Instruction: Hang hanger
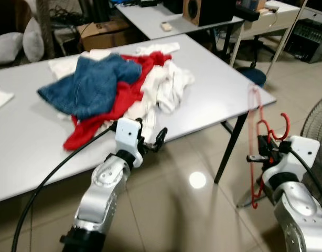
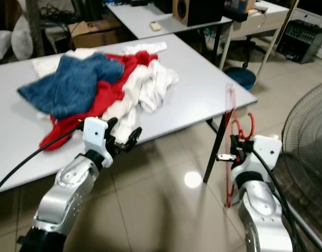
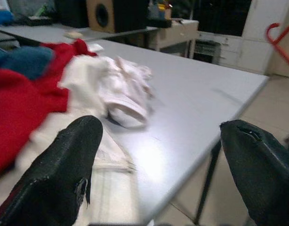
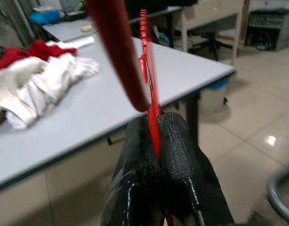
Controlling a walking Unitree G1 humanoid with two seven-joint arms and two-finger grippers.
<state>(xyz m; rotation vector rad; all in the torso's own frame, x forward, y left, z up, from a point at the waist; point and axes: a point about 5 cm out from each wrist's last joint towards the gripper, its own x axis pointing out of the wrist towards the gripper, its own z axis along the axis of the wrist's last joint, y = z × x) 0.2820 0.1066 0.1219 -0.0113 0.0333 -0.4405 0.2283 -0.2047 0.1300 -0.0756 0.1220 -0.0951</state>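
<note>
A grey table [image 1: 213,79] stands on a glossy tiled floor [image 1: 192,210] in a cluttered room, with a second table [image 1: 150,18] behind it carrying a wooden speaker [image 1: 195,10], and a cardboard box [image 1: 103,32] just beyond the grey table's far edge. On the grey table lies a heap of clothes: a blue garment [image 1: 90,86] on top at the side away from the speaker, a red garment [image 1: 127,92] beneath and beside it, and white garments [image 1: 166,86] toward the table's near corner. The left gripper [image 1: 153,143] hovers at the grey table's near edge, just in front of the heap, its two black fingers [image 3: 64,174] spread wide apart with nothing between them. The right gripper [image 1: 260,152] is off the grey table, past its near corner and above the floor, its fingers pressed together on the thin frame of a red hanger [image 1: 257,131]. The hanger stands roughly upright, its hook curling beside the wrist and its frame reaching up level with the table's corner. A floor fan's wire guard [image 2: 308,142] stands near the right arm, on the side away from the table.
</note>
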